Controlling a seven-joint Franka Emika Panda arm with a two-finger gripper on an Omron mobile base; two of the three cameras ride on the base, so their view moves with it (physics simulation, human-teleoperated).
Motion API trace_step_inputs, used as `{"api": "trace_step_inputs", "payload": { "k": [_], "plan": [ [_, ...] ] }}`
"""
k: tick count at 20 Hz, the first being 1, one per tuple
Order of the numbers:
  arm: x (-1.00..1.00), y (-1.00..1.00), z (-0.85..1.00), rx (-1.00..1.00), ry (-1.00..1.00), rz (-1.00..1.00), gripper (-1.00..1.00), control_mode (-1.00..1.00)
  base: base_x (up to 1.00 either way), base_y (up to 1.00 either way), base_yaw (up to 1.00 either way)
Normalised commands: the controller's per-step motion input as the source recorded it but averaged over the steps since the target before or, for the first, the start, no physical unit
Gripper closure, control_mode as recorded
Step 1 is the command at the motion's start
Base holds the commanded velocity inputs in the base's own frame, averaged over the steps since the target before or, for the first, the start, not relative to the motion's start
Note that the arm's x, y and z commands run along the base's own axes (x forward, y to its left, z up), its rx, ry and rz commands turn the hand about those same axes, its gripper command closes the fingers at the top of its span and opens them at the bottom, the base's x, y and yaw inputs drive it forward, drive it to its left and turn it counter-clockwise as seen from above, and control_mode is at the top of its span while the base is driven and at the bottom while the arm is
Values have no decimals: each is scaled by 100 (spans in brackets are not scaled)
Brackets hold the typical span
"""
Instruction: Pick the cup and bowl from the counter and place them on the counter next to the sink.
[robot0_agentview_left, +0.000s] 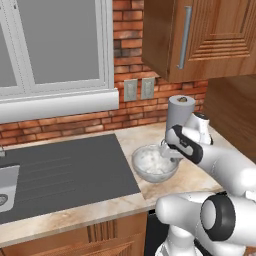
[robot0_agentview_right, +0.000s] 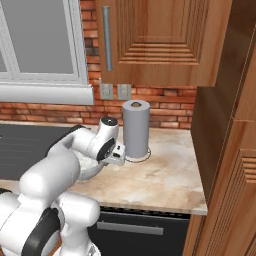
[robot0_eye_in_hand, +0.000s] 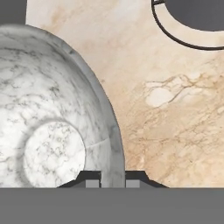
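Pinching the right rim of the bowl (robot0_eye_in_hand: 57, 109), the pincer (robot0_eye_in_hand: 113, 180) has one fingertip inside and one outside. White, grey-veined and glassy, the bowl sits on the surface (robot0_agentview_left: 195, 172), between sink (robot0_agentview_left: 65, 170) and paper towel roll (robot0_agentview_right: 136, 127).

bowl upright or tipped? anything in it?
Upright and empty. The bowl shows a bare marbled inside down to its round base; its rim looks level beside the sink. Jaws straddle the rim wall.

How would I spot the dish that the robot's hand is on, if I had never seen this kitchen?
Start at the dark grey sink unit; on the beige marbled counter just right of it sits a wide, shallow, white-grey marbled bowl. Behind it stands a tall grey paper towel roll, upright where the bowl is low and open.
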Motion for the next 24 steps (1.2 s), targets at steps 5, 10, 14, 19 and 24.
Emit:
{"api": "trace_step_inputs", "payload": {
  "k": [5, 10, 14, 19, 24],
  "plan": [
    [29, 6, -23, 0, -1, -2, 100, -100, 0, 0, 0],
    [24, 8, -24, -1, -1, -2, 100, -100, 0, 0, 0],
    [19, 2, -22, 0, 0, -2, 100, -100, 0, 0, 0],
    [7, 0, -13, 0, 0, -1, 100, -100, 0, 0, 0],
    [0, 0, 0, 0, 0, 0, -100, -100, 0, 0, 0]
  ]
}}
